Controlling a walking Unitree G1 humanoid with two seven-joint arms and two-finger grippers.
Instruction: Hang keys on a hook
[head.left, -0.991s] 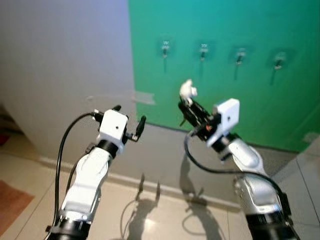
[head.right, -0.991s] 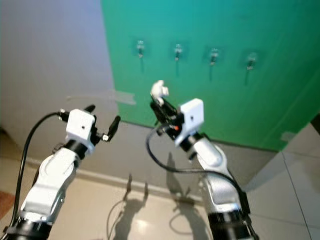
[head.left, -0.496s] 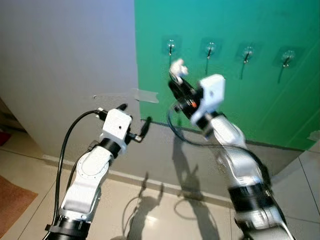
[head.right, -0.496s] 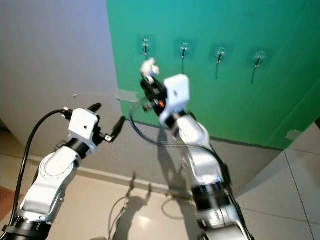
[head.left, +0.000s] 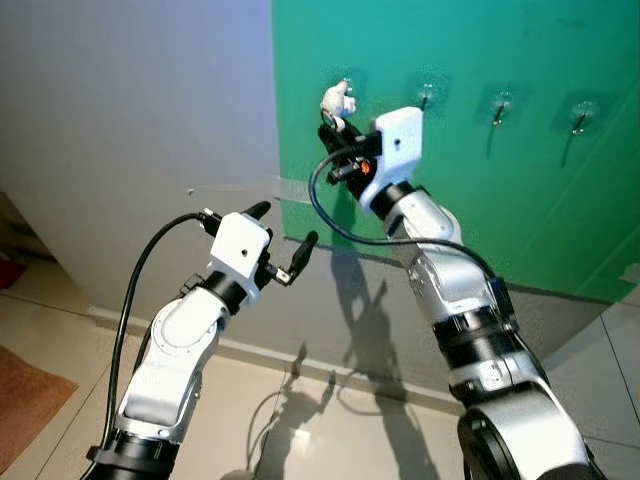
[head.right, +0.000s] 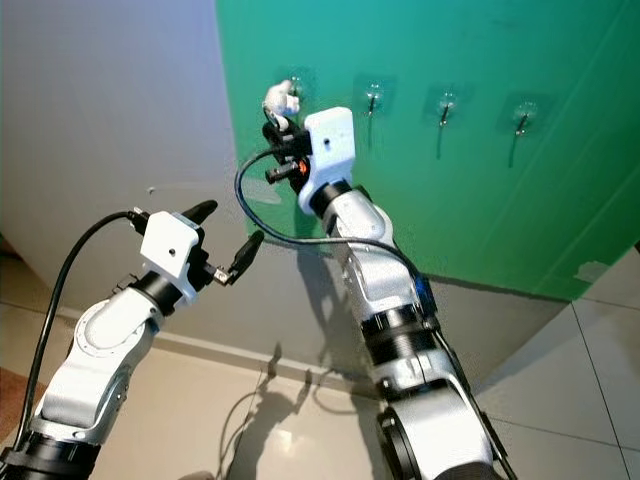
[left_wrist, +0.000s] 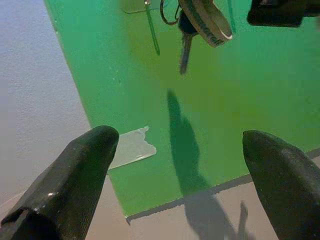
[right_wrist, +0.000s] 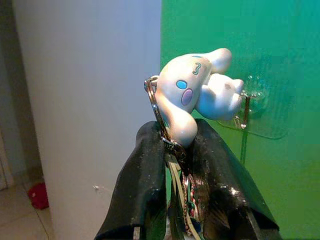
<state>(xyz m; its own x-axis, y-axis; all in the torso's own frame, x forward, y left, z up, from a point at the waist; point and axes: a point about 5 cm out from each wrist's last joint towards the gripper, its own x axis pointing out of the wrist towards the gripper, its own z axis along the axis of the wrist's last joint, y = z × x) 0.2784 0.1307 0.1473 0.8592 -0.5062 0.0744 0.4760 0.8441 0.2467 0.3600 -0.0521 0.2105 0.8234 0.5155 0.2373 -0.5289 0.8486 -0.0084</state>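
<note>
The right gripper (right_wrist: 182, 150) is clamped on the keys (right_wrist: 186, 200), with their white cartoon-dog charm (right_wrist: 192, 97) sticking up above the fingertips. Half a second ago it was below and right of the leftmost hook (right_wrist: 245, 111); now it has risen level with that hook on the green panel (head.left: 520, 200), charm just beside it. The left gripper (head.left: 285, 240) stays low near the grey wall (head.left: 130, 130), fingers spread and empty, as before
</note>
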